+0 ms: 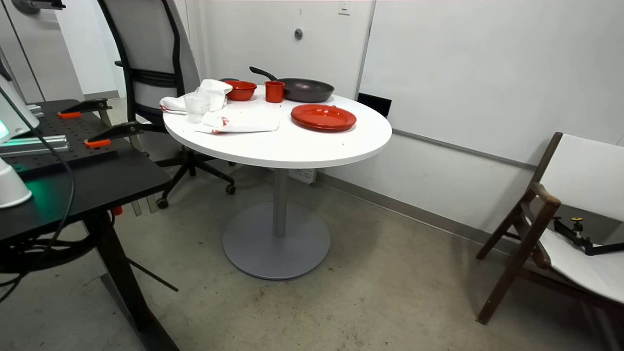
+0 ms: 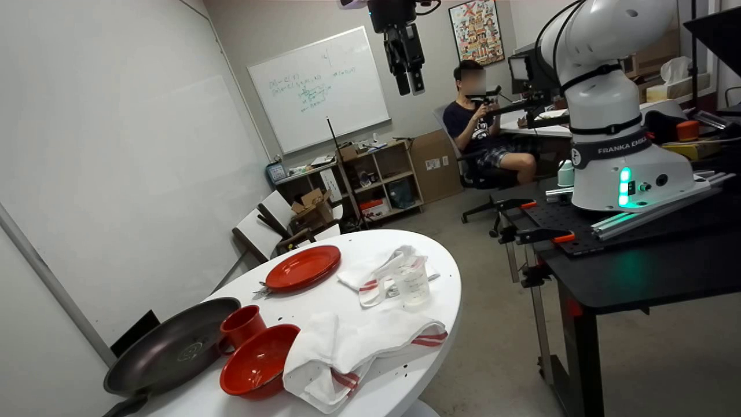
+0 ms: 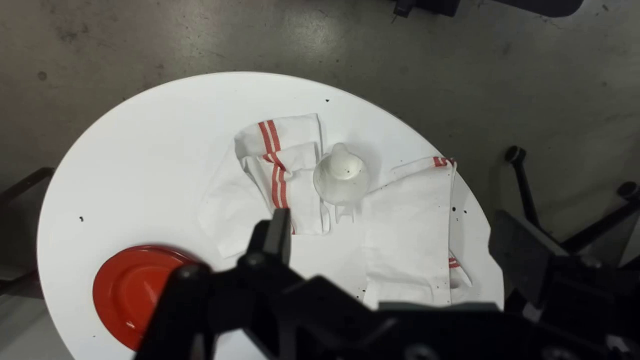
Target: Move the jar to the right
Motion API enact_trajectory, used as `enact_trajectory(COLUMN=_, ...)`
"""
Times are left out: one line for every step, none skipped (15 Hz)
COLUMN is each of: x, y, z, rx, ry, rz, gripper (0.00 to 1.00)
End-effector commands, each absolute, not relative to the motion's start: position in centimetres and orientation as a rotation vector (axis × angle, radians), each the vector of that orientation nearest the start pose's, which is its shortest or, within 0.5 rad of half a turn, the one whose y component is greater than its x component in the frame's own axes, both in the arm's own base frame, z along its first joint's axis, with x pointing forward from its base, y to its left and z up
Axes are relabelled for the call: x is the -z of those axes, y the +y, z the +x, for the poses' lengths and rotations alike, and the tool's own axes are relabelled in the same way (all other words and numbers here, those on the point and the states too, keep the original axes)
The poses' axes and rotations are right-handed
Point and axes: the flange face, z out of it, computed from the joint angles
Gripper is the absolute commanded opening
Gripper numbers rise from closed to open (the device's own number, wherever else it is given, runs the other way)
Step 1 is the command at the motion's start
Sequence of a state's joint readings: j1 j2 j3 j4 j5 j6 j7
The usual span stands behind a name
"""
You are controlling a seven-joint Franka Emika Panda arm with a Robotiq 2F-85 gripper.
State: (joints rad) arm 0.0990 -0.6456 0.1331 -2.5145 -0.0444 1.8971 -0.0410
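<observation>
The jar is a clear measuring jug with a handle. It stands on the round white table [image 1: 273, 148] between two cloths, and it shows in both exterior views [image 1: 196, 106] [image 2: 414, 285] and in the wrist view [image 3: 340, 182]. In the wrist view its handle points toward the gripper side. My gripper [image 2: 410, 91] hangs high above the table, apart from the jar. In the wrist view the gripper's fingers [image 3: 390, 220] are wide apart with nothing between them. In an exterior view the gripper is out of sight.
White cloths with red stripes [image 2: 370, 341] [image 3: 295, 165] lie on both sides of the jar. Red plates [image 1: 323, 117], a red bowl [image 2: 257, 362], a red mug [image 1: 274, 91] and a dark pan [image 1: 307, 90] also stand on the table. An office chair [image 1: 151, 58] stands behind.
</observation>
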Motion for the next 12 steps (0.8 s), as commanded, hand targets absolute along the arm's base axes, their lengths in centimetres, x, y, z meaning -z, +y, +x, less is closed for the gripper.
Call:
enact_trajectory(x=-48.9, y=7.4, z=34.9, rx=0.056, ry=-0.471, rz=-3.175, gripper=1.00)
enact_trajectory(x=-48.5, y=7.2, z=35.0, rx=0.052, ry=-0.486, rz=-3.166, gripper=1.00)
enact_trajectory(x=-47.9, y=7.0, z=35.1, rx=0.052, ry=-0.508, rz=-3.146, gripper=1.00)
enact_trajectory(x=-47.4, y=6.9, z=35.1, rx=0.043, ry=-0.529, rz=-3.137, gripper=1.00)
enact_trajectory(x=-46.4, y=6.9, z=35.2, rx=0.033, ry=-0.570, rz=-3.125, gripper=1.00)
enact_trajectory(x=-45.8, y=6.9, z=35.2, rx=0.028, ry=-0.597, rz=-3.114, gripper=1.00)
enact_trajectory(x=-44.8, y=7.1, z=35.2, rx=0.014, ry=-0.635, rz=-3.100, gripper=1.00)
enact_trajectory(x=-44.1, y=7.3, z=35.2, rx=0.005, ry=-0.662, rz=-3.091, gripper=1.00)
enact_trajectory(x=-43.1, y=7.7, z=35.2, rx=-0.007, ry=-0.694, rz=-3.079, gripper=1.00)
enact_trajectory(x=-42.2, y=8.0, z=35.2, rx=-0.017, ry=-0.722, rz=-3.065, gripper=1.00)
enact_trajectory(x=-41.2, y=8.6, z=35.3, rx=-0.039, ry=-0.753, rz=-3.054, gripper=1.00)
enact_trajectory(x=-40.2, y=9.2, z=35.4, rx=-0.046, ry=-0.783, rz=-3.034, gripper=1.00)
